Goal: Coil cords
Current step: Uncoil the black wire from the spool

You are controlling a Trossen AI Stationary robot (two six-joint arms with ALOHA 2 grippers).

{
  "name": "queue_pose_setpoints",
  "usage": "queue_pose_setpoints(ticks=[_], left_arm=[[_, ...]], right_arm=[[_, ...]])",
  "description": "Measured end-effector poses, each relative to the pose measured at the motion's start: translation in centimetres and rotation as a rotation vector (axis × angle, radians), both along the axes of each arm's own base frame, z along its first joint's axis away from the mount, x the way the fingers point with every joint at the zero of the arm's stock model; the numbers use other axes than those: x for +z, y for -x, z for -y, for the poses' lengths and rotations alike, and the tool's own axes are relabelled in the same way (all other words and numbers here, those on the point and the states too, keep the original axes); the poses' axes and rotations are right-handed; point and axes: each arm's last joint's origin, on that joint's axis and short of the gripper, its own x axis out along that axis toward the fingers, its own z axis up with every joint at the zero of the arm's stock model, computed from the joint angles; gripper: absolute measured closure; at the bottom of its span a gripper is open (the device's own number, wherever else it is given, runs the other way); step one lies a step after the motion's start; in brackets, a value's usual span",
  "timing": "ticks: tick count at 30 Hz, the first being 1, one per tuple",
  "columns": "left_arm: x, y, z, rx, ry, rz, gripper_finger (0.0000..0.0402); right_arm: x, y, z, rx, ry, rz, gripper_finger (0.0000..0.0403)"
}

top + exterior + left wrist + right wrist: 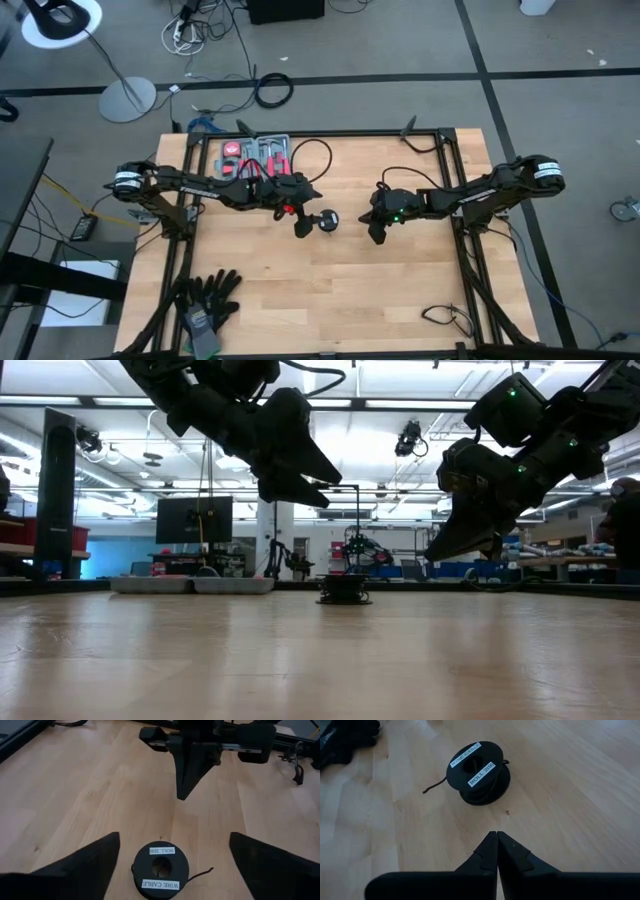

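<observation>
The cord is wound on a small black spool labelled "WIRE CABLE". It stands on its lower flange on the wooden table near the middle. A short free end of wire sticks out and lies on the wood. My left gripper is open and hangs above the spool, one finger on each side, touching nothing. My right gripper is shut and empty. It is right of the spool, raised off the table and pointing slantwise down toward it.
A pair of black gloves lies at the near left corner. A tray of red and black tools sits at the far left. A pair of safety glasses lies at the near right. Bare wood lies in front of the spool.
</observation>
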Motion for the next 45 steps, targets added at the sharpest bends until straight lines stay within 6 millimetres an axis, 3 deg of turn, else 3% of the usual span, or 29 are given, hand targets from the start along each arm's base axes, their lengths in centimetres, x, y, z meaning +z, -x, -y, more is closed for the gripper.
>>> queue_pose_setpoints(ticks=[3, 23, 29, 33, 37, 45], left_arm=[[0.0, 0.0, 0.0, 0.000, 0.000, 0.001, 0.0005], [1.3, -0.6, -0.3, 0.110, 0.002, 0.159, 0.0003], [1.5, -0.6, -0.5, 0.244, 0.132, 0.205, 0.0005], [1.7, -0.7, -0.4, 0.235, 0.139, 0.224, 0.0005], [1.7, -0.8, -0.2, 0.098, 0.080, 0.205, 0.0005], [1.6, -0.8, -0.3, 0.089, -0.005, 0.112, 0.0005]], right_arm=[[0.0, 0.0, 0.0, 0.000, 0.000, 0.000, 0.0395], [0.0, 0.0, 0.0, -0.001, 0.000, 0.005, 0.0398], [0.1, 0.0, 0.0, -0.001, 0.000, 0.008, 0.0396], [0.1, 0.0, 0.0, -0.001, 0.000, 0.008, 0.0395], [0.1, 0.0, 0.0, -0.001, 0.000, 0.008, 0.0398], [0.1, 0.0, 0.0, -0.001, 0.000, 0.008, 0.0395]])
